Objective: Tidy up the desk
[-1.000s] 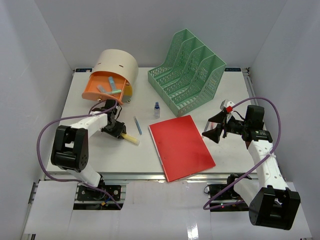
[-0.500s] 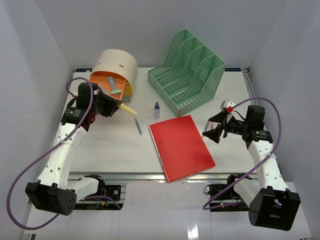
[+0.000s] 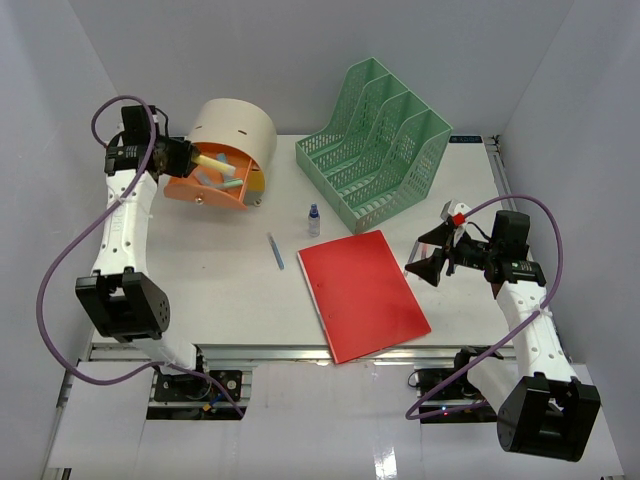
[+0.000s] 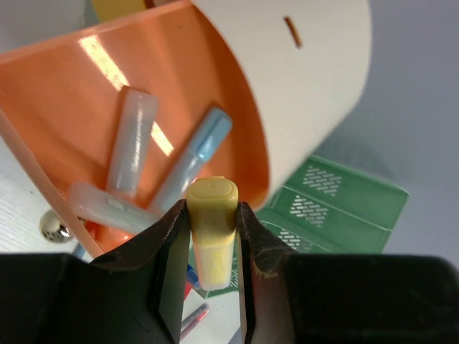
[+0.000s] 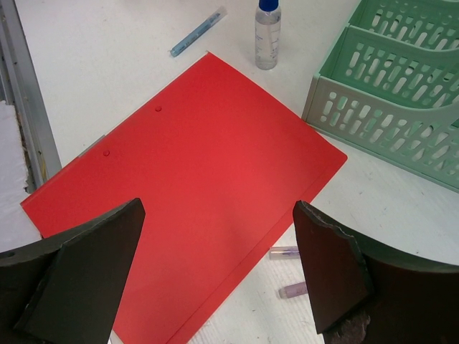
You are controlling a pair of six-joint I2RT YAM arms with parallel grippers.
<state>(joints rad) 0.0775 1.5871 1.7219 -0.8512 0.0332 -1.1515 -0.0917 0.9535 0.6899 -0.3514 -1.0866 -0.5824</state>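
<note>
The white desk (image 3: 225,295) holds loose items. My left gripper (image 3: 192,160) is shut on a yellow marker (image 3: 214,161) and holds it over the open orange drawer (image 3: 190,188) of the beige round box (image 3: 238,125). In the left wrist view the marker (image 4: 213,199) sits between the fingers above the drawer (image 4: 79,86), which holds a blue pen (image 4: 195,159) and two pale tubes. My right gripper (image 3: 432,256) is open and empty, hovering over the right edge of a red folder (image 3: 362,292); the folder also shows in the right wrist view (image 5: 186,165).
A green mesh file rack (image 3: 377,145) stands at the back right. A blue pen (image 3: 275,250) and a small blue-capped bottle (image 3: 314,220) lie mid-desk. Two purple pens (image 5: 287,252) lie right of the folder. A metal rail (image 3: 260,352) runs along the front edge.
My left arm has swung from the middle-left of the desk back to the orange drawer, carrying the yellow marker. The right arm has not moved.
</note>
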